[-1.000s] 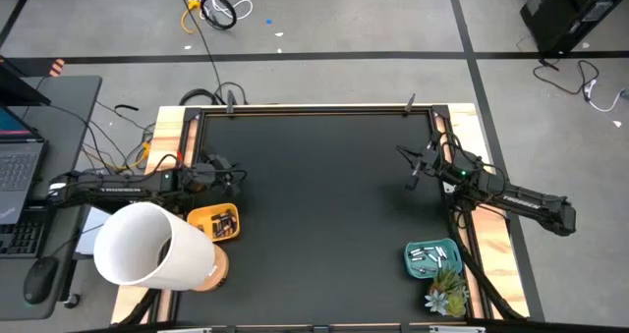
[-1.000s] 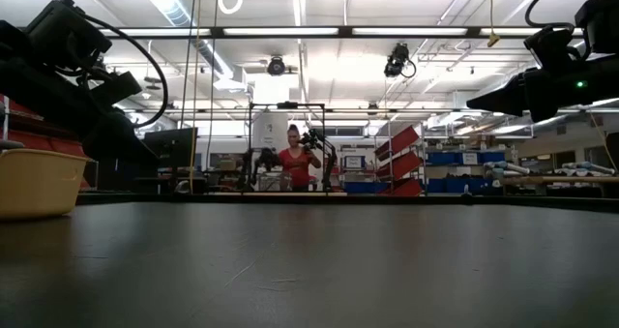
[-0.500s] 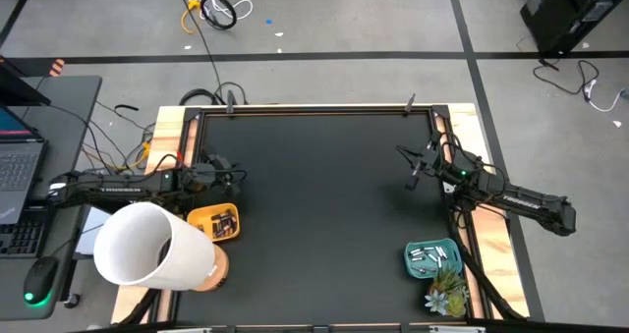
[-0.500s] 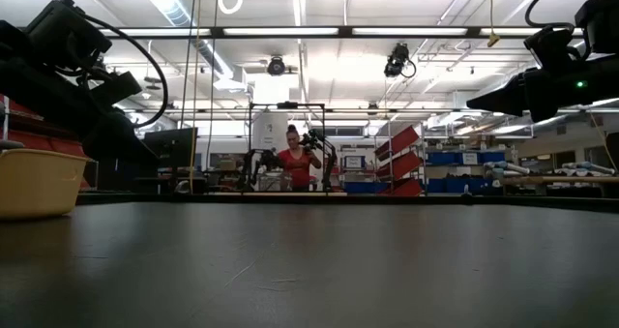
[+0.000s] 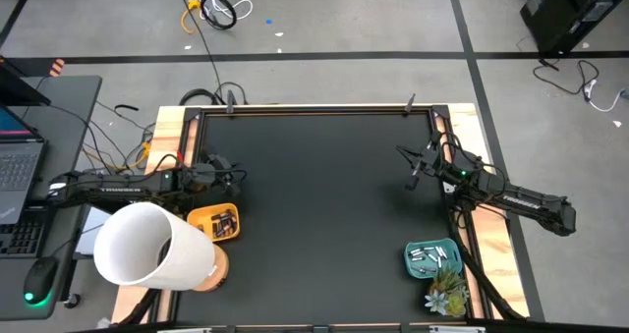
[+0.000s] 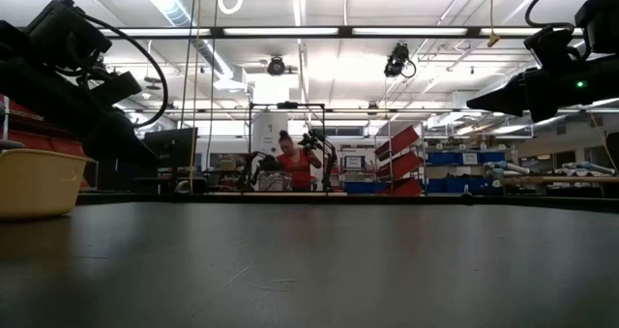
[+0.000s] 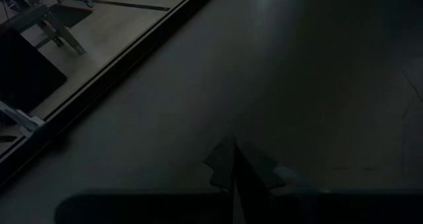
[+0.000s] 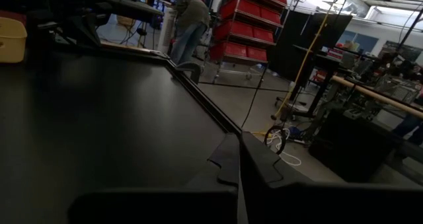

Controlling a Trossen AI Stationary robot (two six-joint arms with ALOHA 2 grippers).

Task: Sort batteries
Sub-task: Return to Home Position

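Hovering closed, left hand (image 5: pixel 236 177) and right hand (image 5: pixel 413 171) sit apart from binned batteries (image 5: pixel 428 256).

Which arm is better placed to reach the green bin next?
Probably right. The green bin sits at the right edge of the table, on the same side as the right pincer. The left pincer is across the table, by the yellow bin.

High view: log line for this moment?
left tool shut, near left edge | right tool shut, near right edge | silver batteries in green bin | dark batteries in yellow bin
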